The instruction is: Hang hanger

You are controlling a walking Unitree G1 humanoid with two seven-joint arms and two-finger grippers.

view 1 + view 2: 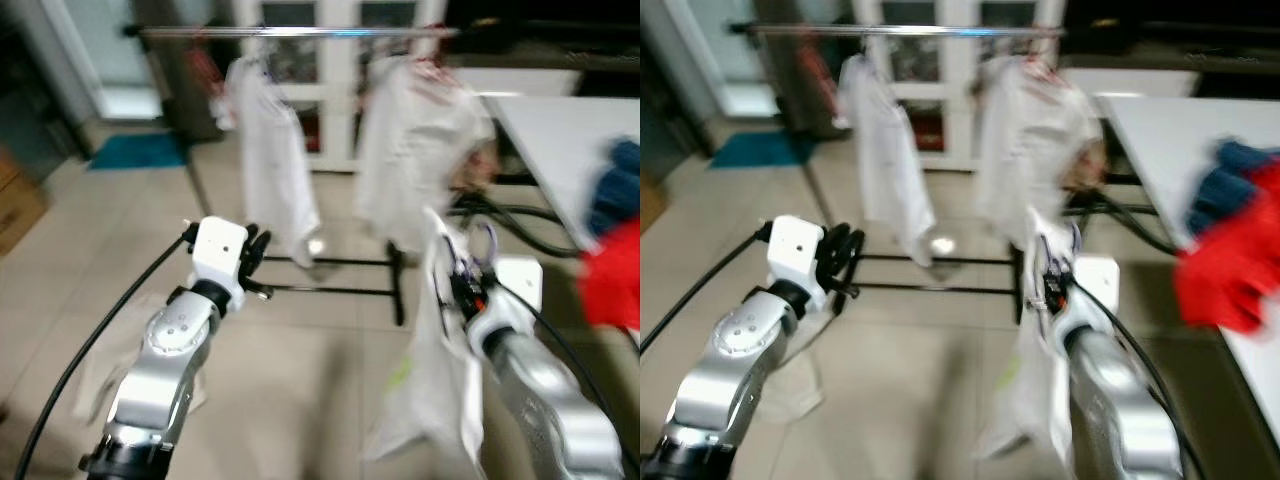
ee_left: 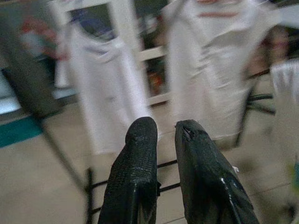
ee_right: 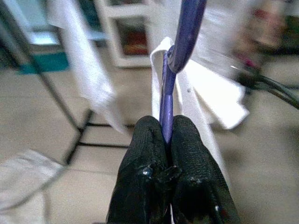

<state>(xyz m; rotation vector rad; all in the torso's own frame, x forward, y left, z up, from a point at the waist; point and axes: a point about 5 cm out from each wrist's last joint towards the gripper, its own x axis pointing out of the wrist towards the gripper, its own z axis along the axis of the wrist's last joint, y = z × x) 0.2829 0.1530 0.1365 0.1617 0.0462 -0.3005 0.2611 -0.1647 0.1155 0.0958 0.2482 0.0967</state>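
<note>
Here the right gripper (image 3: 163,140) is pressed together on the purple plastic hanger (image 3: 180,42), pinching its thin stem between the two black fingers (image 3: 145,158). The hanger rises straight out of the fingertips, its long axis running on along the fingers, and its hook curves above them in the right wrist view. A limp white garment (image 1: 435,380) drapes from it and trails below the right arm.

The relation that matters is the silver horizontal clothes rail (image 1: 300,32). It lies ahead of and above the held hanger, well apart from it, running across the robot's front. The hook must therefore go up and forward, then over the bar. The right arm carries the load, so it is the one placed to do this. A free stretch of rail shows between the two white shirts already hanging on the rack (image 1: 270,150).

The left gripper (image 2: 163,154) is raised in front of the robot and holds nothing. Its fingers stand slightly parted, with a narrow gap between them, pointing toward the rack.

The eye views are blurred. How the hook is turned against the rail cannot be judged. Red and blue cloth (image 1: 612,240) on the white table (image 1: 550,130) at the right is too smeared to identify.
</note>
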